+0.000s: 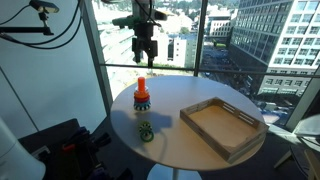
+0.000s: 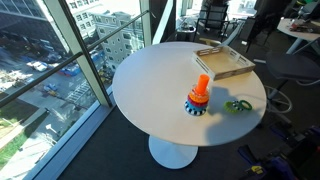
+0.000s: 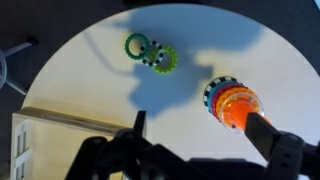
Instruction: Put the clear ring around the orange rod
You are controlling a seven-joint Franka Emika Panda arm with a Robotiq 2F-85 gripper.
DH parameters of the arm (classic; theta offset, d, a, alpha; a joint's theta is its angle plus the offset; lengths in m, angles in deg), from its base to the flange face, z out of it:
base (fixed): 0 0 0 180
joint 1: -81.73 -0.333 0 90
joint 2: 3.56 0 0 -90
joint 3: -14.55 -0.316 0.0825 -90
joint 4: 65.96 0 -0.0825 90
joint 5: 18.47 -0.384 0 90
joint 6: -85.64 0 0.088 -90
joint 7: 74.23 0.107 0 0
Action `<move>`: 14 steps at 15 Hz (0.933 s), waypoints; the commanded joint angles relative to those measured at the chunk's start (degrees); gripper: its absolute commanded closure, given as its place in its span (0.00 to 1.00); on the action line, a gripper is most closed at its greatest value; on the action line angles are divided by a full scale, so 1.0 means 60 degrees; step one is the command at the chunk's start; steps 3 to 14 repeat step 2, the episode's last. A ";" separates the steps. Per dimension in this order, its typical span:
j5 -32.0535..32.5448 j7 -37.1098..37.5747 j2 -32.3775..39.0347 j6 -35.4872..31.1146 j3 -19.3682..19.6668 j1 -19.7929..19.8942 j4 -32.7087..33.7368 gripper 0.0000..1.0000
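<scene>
The orange rod (image 1: 141, 86) stands upright on the round white table (image 1: 185, 145), with several coloured rings stacked round its foot. It shows in both exterior views (image 2: 202, 85). In the wrist view the rod (image 3: 243, 108) is seen from above. The clear ring (image 3: 228, 100) appears to lie around it on top of the coloured stack, as a whitish see-through rim. My gripper (image 1: 145, 58) hangs high above the rod, open and empty. In the wrist view its fingers (image 3: 205, 135) stand wide apart, the right one overlapping the rod.
A green ring, a black-and-white ring and a yellow-green ring (image 3: 164, 58) lie joined on the table (image 1: 146, 130) (image 2: 238, 105). A shallow wooden tray (image 1: 235, 143) (image 2: 224, 72) (image 3: 30, 135) sits at the table's side. Large windows stand right behind the table.
</scene>
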 commanded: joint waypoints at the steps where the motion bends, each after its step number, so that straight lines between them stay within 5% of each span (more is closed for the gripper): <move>1: -0.0002 -0.0002 0.0002 0.0026 -0.0034 0.0033 0.0019 0.00; 14: -0.0002 -0.0002 0.0002 0.0026 -0.0034 0.0033 0.0019 0.00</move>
